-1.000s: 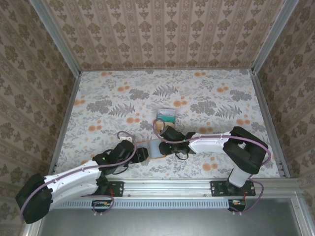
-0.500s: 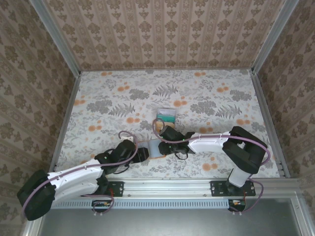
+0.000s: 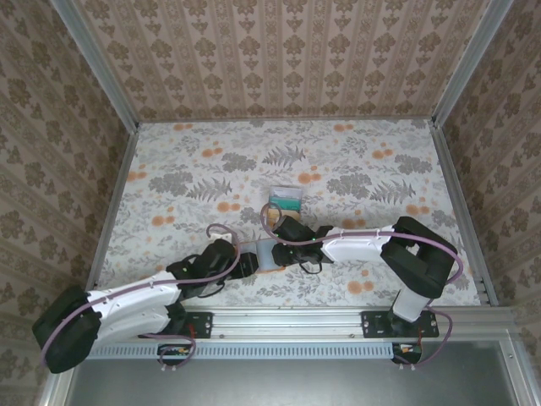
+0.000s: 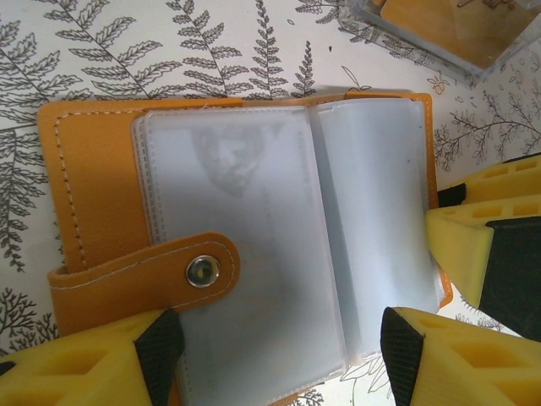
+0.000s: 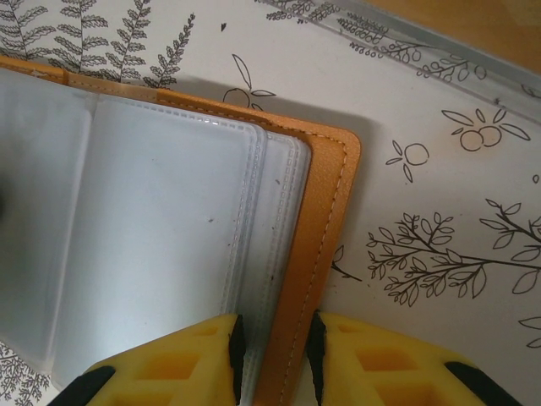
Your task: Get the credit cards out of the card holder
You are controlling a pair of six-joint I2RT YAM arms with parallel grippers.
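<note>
- A small orange bifold leather card holder (image 4: 93, 169) is laid open on the floral-patterned desk (image 3: 380, 169), near the front edge and between the two arms.
- Its frosted grey-blue plastic sleeves (image 4: 254, 254) are turned upward, and a snap strap (image 4: 144, 279) is folded across their lower left corner.
- A pale card (image 4: 232, 165) with a faint figure is seen through the left sleeve, inside the holder.
- The left tool (image 4: 279, 364) is held with its yellow fingers (image 4: 93, 364) wide apart over the holder's near edge; contact cannot be told.
- The right tool (image 5: 272, 355) is part open at the holder's right edge, with the orange cover and sleeve edges unpinched between its fingers (image 5: 169, 368).
- A teal rectangular plastic card (image 3: 286, 201) lies on the desk beyond the holder, apart from it.
- An orange-tan card (image 4: 456, 25) with a clear plastic edge lies just beside the holder.
</note>
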